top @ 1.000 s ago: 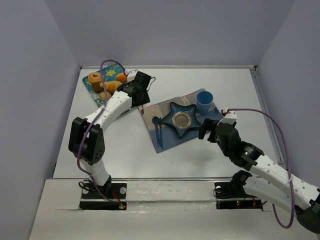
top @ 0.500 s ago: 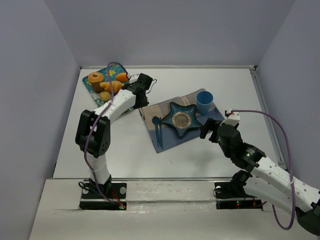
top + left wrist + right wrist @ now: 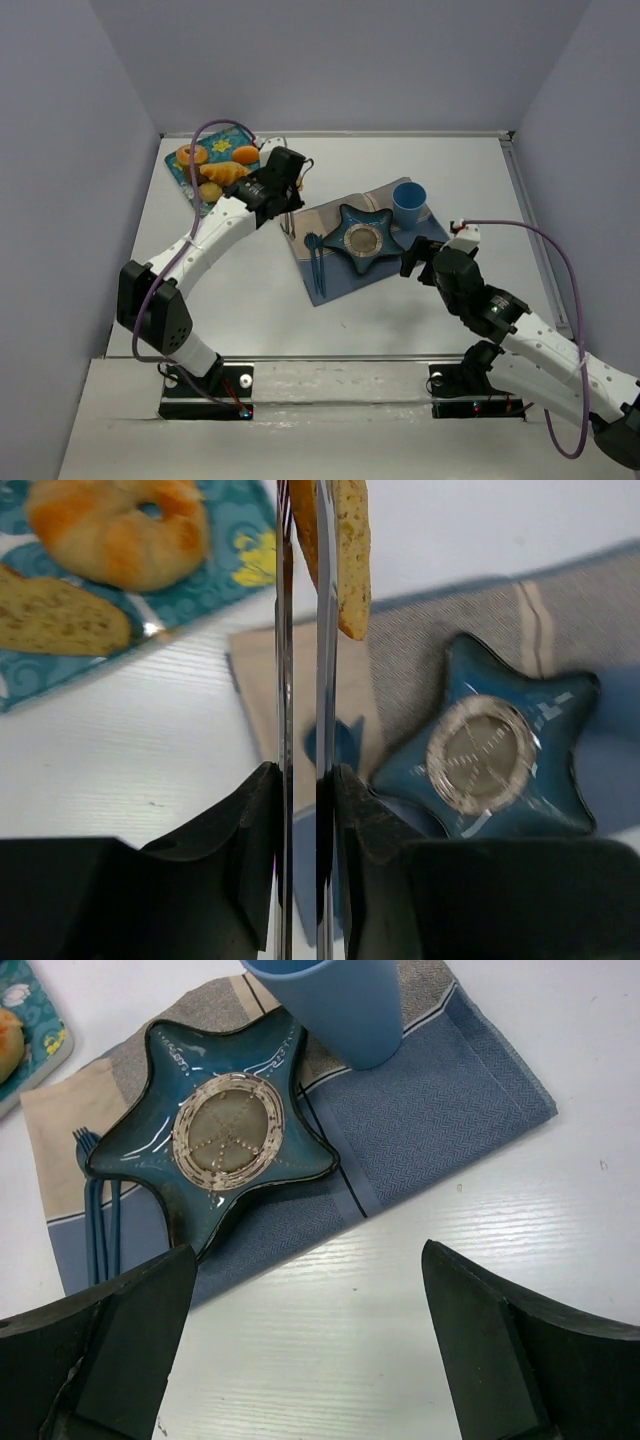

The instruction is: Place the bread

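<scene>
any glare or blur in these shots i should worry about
Left wrist: the shiny tongs smear reflections down the middle, and the bread slice they pinch is cut by the top edge. Right wrist: bright glints on the star plate glaze. Top external: even light, no glare.

Thin golden-brown bread slice: seen edge-on, hanging near-vertical, pinched at tips of metal tongs, lifted off table, toward far-left corner. Dark blue star-shaped ceramic dish: lying flat, round pale centre, mid-table, right of slice.
</scene>
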Motion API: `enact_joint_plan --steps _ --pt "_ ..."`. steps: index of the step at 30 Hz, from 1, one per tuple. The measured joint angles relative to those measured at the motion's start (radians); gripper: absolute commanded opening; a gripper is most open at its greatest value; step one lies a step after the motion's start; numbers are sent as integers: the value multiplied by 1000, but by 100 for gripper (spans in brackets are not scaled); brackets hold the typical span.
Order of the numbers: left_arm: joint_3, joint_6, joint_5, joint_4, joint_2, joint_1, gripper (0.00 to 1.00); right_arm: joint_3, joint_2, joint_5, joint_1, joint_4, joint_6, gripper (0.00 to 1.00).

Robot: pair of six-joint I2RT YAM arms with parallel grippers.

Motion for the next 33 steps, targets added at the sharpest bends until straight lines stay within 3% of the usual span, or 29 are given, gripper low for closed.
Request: enact_joint_plan --steps 6,10,14,15,17,33 --pt "-74 16 82 80 -70 -256 18 -24 -95 60 0 -15 29 100" --pt "-105 0 94 96 -51 -365 24 -47 -150 89 0 -23 40 100" --pt "-108 -5 103 103 -2 -444 47 -52 -171 104 0 -24 45 100" --pt "-108 -2 105 104 13 -457 58 -52 -171 106 0 -24 45 100" --pt "-108 -6 103 100 38 -471 70 -53 -171 109 0 -24 48 100" --pt "-72 -43 -19 13 32 -463 73 -52 -158 113 0 -29 51 100"
